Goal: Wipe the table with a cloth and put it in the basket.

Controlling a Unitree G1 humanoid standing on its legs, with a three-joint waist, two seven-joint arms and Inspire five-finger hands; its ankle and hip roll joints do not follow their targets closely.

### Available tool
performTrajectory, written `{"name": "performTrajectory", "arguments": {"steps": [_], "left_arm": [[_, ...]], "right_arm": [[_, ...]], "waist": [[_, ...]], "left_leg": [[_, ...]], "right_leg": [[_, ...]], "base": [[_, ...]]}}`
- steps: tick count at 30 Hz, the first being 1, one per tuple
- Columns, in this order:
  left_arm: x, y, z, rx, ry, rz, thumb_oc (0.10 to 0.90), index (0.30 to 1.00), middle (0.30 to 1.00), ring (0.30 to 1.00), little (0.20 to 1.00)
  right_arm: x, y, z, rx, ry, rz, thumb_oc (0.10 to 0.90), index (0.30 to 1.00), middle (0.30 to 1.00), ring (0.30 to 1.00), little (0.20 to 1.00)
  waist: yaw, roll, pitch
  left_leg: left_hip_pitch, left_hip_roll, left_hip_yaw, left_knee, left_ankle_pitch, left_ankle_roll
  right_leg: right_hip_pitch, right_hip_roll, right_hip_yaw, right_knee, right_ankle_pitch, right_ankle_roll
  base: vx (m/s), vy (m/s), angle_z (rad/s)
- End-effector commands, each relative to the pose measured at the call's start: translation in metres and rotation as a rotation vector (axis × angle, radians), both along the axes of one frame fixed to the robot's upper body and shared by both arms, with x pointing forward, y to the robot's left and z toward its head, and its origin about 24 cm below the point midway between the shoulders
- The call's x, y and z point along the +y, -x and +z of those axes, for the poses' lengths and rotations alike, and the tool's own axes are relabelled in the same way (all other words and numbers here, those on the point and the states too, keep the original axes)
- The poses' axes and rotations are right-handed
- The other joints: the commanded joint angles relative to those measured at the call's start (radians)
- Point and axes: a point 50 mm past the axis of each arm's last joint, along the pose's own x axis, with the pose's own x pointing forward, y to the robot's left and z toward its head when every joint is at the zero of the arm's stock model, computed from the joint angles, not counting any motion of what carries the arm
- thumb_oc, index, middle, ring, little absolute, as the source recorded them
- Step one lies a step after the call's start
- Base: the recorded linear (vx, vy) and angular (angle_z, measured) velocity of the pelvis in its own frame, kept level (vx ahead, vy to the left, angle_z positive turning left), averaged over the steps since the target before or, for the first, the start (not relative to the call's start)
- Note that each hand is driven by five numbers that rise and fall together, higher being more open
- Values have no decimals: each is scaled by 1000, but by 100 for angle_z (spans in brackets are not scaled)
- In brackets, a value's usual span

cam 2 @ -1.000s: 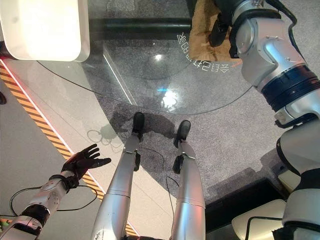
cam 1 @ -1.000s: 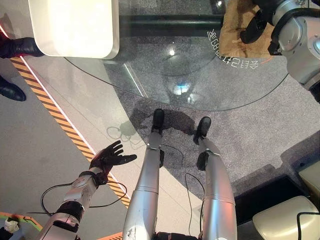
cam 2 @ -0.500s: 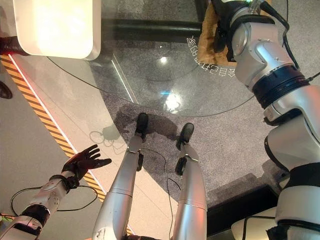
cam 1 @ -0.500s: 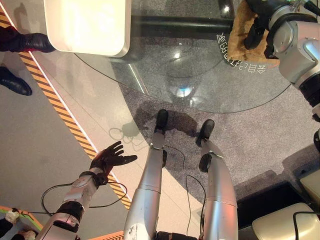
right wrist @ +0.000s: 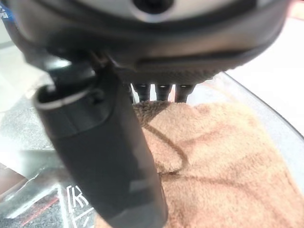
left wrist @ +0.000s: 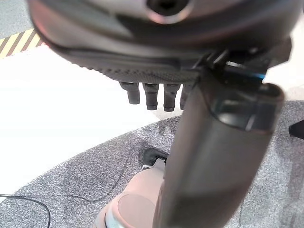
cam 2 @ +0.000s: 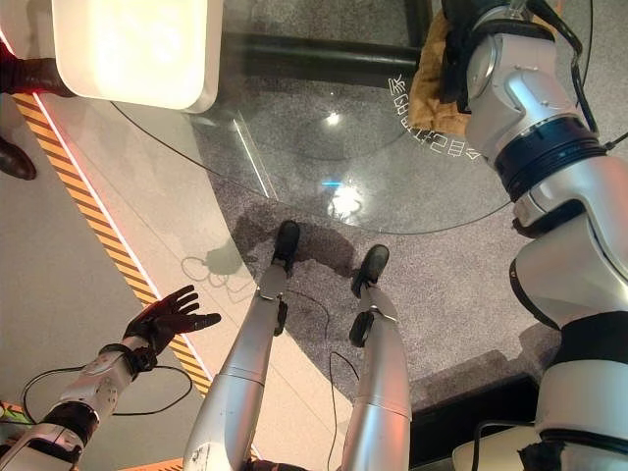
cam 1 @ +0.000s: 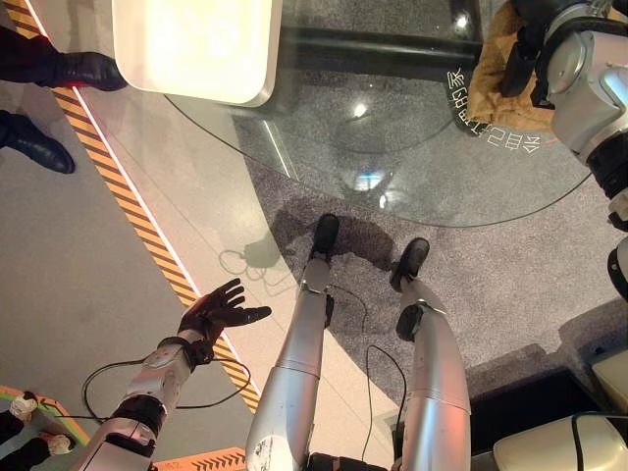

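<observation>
Tan fleecy cloth [right wrist: 213, 156] lies at two o'clock on the round glass table [cam 1: 324, 128] under the right hand's [cam 1: 518, 65] flat fingers, wiping underway, basketing undone, while the left hand [cam 1: 218, 310] hangs open.

Cloth [cam 1: 498, 90] on table's [cam 1: 412, 177] right, basket [cam 1: 191, 44] left.

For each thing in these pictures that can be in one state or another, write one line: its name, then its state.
cloth: rumpled on the glass table, under the right hand.
glass table: carries the cloth and a white tray.
white tray: resting on the table's far left part.
right hand: fingers straight, lying on the cloth.
left hand: open, fingers spread, at about table-top height, holding nothing.
</observation>
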Motion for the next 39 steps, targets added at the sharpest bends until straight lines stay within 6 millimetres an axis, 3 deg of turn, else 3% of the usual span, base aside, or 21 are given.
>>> {"name": "performTrajectory", "arguments": {"steps": [1,2,39], "left_arm": [[17,31,-18,99,-56,5,800,900,900,900,900],[18,31,-18,99,-56,4,800,900,900,900,900],[18,34,-20,106,-61,-5,800,900,900,900,900]], "right_arm": [[-6,17,45,-93,157,-96,314,484,484,484,414],[-6,17,45,-88,165,-101,100,300,300,300,200],[-8,14,38,-47,167,-88,100,300,300,300,200]], "waist": [[8,39,-12],[9,40,-12],[14,44,-12]], "left_leg": [[13,-34,11,46,-79,60],[12,-34,10,46,-79,60],[16,-32,10,40,-74,59]], "right_leg": [[51,6,-6,-40,-37,44],[49,4,-7,-39,-37,44],[49,1,-8,-36,-37,46]], "base": [[0,0,0],[0,0,0],[1,-1,0]]}}
